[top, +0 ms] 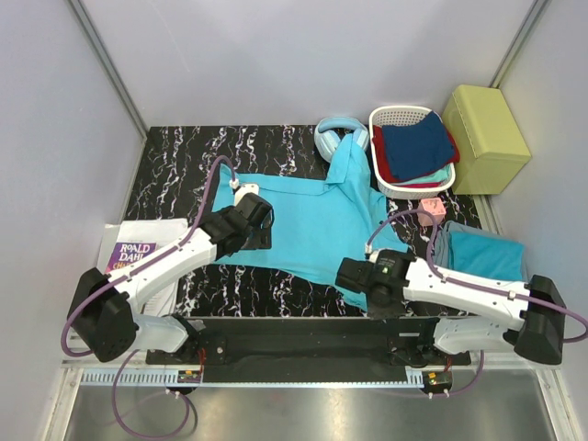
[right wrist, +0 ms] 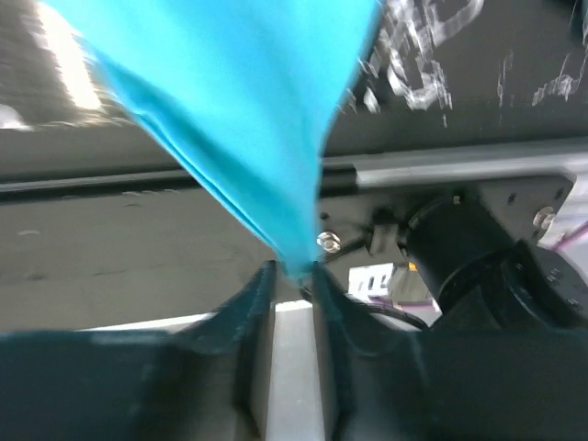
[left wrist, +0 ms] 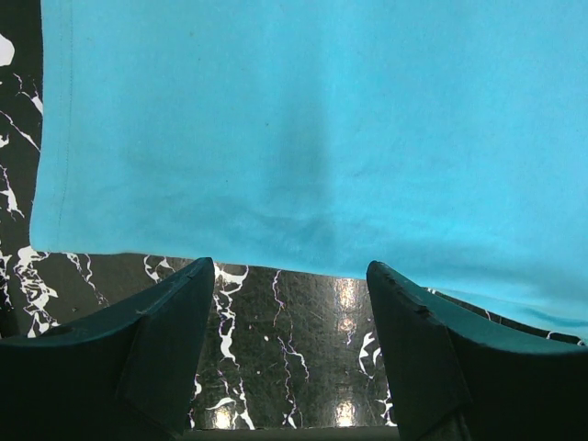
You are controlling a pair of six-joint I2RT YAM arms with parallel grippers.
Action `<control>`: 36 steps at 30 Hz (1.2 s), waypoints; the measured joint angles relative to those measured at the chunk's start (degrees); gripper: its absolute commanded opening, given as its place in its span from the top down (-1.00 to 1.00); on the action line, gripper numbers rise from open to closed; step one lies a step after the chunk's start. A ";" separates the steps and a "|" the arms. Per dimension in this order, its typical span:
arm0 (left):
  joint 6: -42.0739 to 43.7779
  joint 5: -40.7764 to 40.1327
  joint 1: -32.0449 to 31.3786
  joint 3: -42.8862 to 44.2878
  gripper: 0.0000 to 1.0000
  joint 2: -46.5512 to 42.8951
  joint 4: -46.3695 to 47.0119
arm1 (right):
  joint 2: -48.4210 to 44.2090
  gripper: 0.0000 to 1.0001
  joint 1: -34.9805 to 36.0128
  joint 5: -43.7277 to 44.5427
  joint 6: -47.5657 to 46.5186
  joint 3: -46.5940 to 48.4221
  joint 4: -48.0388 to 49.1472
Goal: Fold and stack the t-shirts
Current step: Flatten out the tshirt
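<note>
Item 1: black marbled table (top: 175, 165). Item 2: spread t-shirt (top: 312, 220), turquoise, flat at the table's centre, its far end touching the basket. Item 3: folded t-shirt (top: 487, 255), at the near right. Item 4: white basket (top: 390, 115), holding cloth. Item 5: left gripper (left wrist: 289, 276), which I see with jaws apart at the spread shirt's left edge. Item 6: right gripper (right wrist: 294, 271), nipped onto a corner of that shirt.
</note>
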 measured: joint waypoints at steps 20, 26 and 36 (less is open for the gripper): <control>2.91 -1.64 8.76 5.92 -0.51 -0.02 -0.09 | 35.41 0.15 -21.81 9.01 -28.20 42.99 22.34; 2.56 -0.94 8.87 4.74 -0.49 -1.53 -0.02 | 48.70 0.21 -24.61 5.25 -33.05 50.34 25.92; 1.81 0.07 8.87 -0.39 -0.49 -5.20 -0.68 | 61.18 0.53 -25.49 1.22 -36.22 59.14 26.82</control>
